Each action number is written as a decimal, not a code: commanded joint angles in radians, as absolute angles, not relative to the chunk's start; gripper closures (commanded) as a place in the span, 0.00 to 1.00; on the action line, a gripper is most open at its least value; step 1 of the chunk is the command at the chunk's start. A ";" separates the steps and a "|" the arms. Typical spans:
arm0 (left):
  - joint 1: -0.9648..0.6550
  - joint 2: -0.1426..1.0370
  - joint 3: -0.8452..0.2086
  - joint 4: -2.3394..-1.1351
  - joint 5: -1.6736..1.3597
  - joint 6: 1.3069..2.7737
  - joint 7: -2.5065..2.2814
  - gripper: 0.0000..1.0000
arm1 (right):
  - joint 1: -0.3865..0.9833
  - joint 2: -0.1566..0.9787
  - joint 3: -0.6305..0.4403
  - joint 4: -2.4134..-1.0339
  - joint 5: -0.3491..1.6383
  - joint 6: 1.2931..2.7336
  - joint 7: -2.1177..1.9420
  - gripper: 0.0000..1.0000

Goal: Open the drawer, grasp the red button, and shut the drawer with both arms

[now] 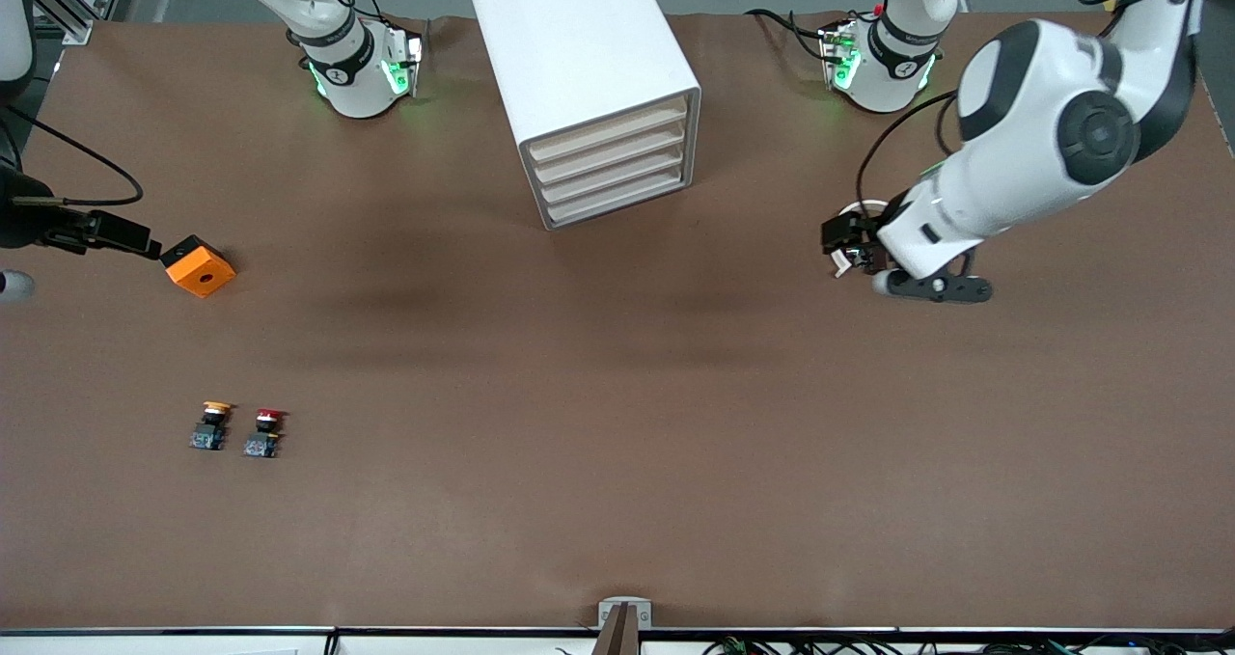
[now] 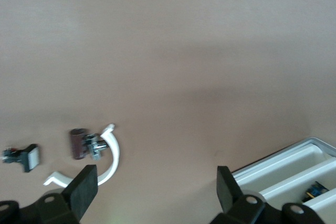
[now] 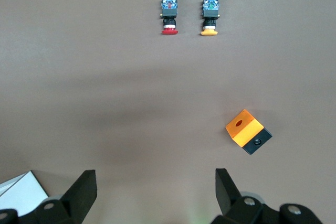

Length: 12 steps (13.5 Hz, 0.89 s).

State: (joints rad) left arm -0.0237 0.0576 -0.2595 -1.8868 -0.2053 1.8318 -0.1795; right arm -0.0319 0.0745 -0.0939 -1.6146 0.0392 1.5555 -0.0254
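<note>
The white cabinet (image 1: 579,57) stands between the two arm bases, and its front has open compartments. The red-capped button (image 1: 266,433) stands on the table toward the right arm's end, beside the yellow-capped button (image 1: 211,425). Both show in the right wrist view: red (image 3: 169,18), yellow (image 3: 210,18). My right gripper (image 3: 155,192) is open and empty, high over the table; the front view shows it at the left edge. My left gripper (image 1: 844,248) hangs high over the table toward the left arm's end, open and empty (image 2: 155,195).
An orange cube (image 1: 199,265) lies farther from the front camera than the buttons (image 3: 244,128). My right gripper, with its cable (image 1: 68,226), juts in beside it. Near my left gripper lies a white curved hook (image 2: 113,153).
</note>
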 commanded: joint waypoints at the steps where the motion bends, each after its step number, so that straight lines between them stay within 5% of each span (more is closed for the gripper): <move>1: 0.032 -0.017 -0.270 -1.942 -0.187 1.835 -0.155 0.00 | -0.041 0.071 -0.083 -1.595 0.031 1.532 -0.021 0.00; 8: 0.186 -0.034 -0.262 -1.692 -0.077 1.534 0.081 0.00 | -0.052 0.074 -0.089 -1.461 0.026 1.479 -0.023 0.00; 12: 0.190 -0.083 -0.258 -1.671 0.015 1.528 0.083 0.00 | -0.051 0.069 -0.090 -1.462 0.031 1.448 -0.012 0.00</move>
